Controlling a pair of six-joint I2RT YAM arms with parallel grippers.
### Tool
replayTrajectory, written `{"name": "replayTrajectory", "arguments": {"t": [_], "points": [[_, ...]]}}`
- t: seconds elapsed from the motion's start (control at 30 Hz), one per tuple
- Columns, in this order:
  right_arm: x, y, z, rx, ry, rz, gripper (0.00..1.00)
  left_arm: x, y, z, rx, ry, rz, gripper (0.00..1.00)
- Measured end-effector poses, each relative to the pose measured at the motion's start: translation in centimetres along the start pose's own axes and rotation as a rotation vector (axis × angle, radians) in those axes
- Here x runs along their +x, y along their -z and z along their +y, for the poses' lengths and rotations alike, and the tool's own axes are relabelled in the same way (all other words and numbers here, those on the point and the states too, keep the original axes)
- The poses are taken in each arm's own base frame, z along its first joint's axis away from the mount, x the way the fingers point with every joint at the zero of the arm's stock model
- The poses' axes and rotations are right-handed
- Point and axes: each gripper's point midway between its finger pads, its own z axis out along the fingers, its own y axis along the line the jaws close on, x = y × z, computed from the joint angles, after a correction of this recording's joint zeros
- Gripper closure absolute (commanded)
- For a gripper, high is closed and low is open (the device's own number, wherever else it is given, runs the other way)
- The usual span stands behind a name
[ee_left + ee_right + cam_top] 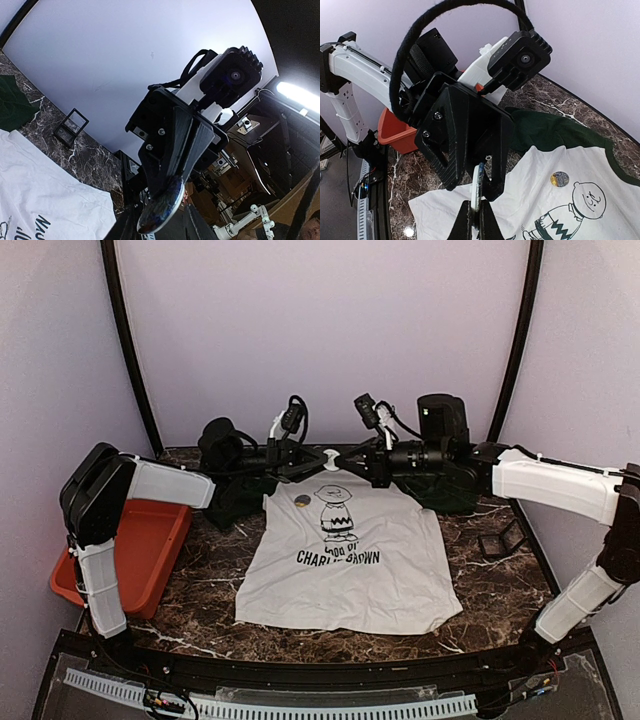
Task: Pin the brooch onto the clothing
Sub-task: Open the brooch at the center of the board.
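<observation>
The brooch (330, 458), a round disc with a white rim, hangs in the air above the collar of the clothing (350, 580), a white T-shirt with dark green sleeves lying flat. My right gripper (341, 459) is shut on the brooch (478, 186), which shows edge-on between its fingers. My left gripper (318, 459) meets it from the other side. Its jaws stand apart around the disc's far edge (162, 207), with a gap on one side. A second round brooch (302, 501) lies on the shirt's chest beside the cartoon boy print (559, 178).
An orange-red bin (140, 550) stands at the left table edge. A small black frame (500, 540) stands right of the shirt. A black cylinder (442, 418) is part of the right arm, just behind its gripper. A black cable (445, 30) loops over the left arm's wrist.
</observation>
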Motion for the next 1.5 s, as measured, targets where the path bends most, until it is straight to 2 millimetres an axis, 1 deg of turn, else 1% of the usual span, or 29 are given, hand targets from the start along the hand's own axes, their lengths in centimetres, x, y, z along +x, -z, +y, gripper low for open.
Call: {"name": "replayTrajectory", "arguments": {"t": [0.03,0.1,0.17,0.5,0.6,0.7,0.77,0.8,0.83,1.27,1.5], "points": [[0.0,0.0,0.1,-0.002,0.001,0.000,1.00,0.0,0.0,0.0,0.000,0.000,0.000,0.68],[0.0,-0.1,0.2,-0.005,0.002,0.001,1.00,0.0,0.0,0.0,0.000,0.000,0.001,0.75],[0.1,-0.1,0.3,-0.006,0.003,0.002,1.00,0.1,0.0,0.1,0.000,0.002,0.002,0.80],[0.1,-0.1,0.2,-0.002,-0.002,0.004,1.00,0.2,0.0,0.2,0.001,-0.008,0.007,0.81],[0.1,-0.1,0.2,0.002,-0.003,0.005,1.00,0.3,0.0,0.3,0.001,-0.010,0.007,0.86],[0.2,-0.1,0.0,0.010,-0.013,0.006,1.00,0.3,0.0,0.3,0.003,-0.023,0.007,0.88],[0.2,-0.1,-0.1,0.014,-0.020,0.007,1.00,0.3,0.0,0.4,0.003,-0.030,0.006,0.92],[0.2,-0.1,-0.1,0.017,-0.022,0.008,1.00,0.3,0.0,0.4,0.003,-0.031,0.006,0.97],[0.2,-0.2,-0.1,0.021,-0.023,0.008,1.00,0.3,0.0,0.4,0.002,-0.034,0.006,0.99],[0.2,-0.5,-0.6,0.099,-0.028,0.014,1.00,0.1,0.0,0.9,-0.013,-0.056,-0.003,0.99],[0.1,-0.5,-1.0,0.123,-0.041,0.008,1.00,-0.2,-0.1,1.0,-0.018,-0.058,-0.011,0.95]]}}
